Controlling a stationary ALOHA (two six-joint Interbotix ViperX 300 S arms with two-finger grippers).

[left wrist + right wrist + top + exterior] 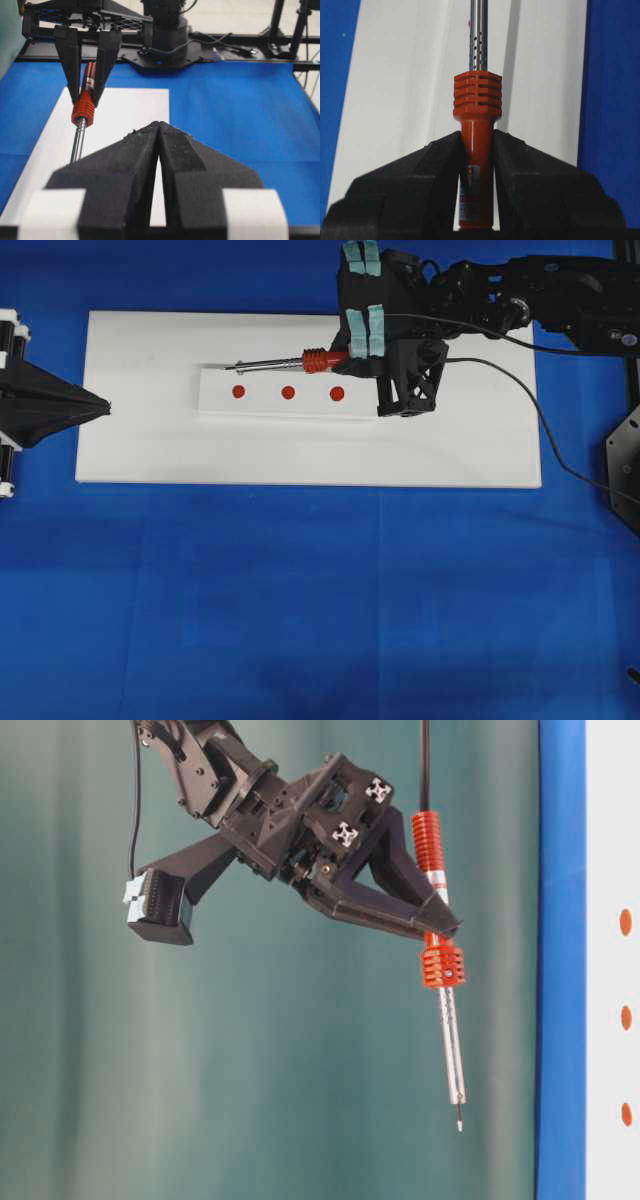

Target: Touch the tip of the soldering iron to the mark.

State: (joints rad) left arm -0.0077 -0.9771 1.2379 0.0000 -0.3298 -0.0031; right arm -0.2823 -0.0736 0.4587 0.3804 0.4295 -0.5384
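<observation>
Clamping the soldering iron (475, 150) by its orange-red handle just behind the ribbed collar, the right pincer (476, 150) carries it in the air with the shaft pointing toward the red marks (288, 392); that grip probably leaves the whole shaft free for aiming; the tip hangs clear of the white board (140, 440) on the blue bench (300, 600); the left pincer (158, 150) rests closed and empty at the board's far end, well apart; the black cord (560, 460) trails behind; nothing blocks the marks.
</observation>
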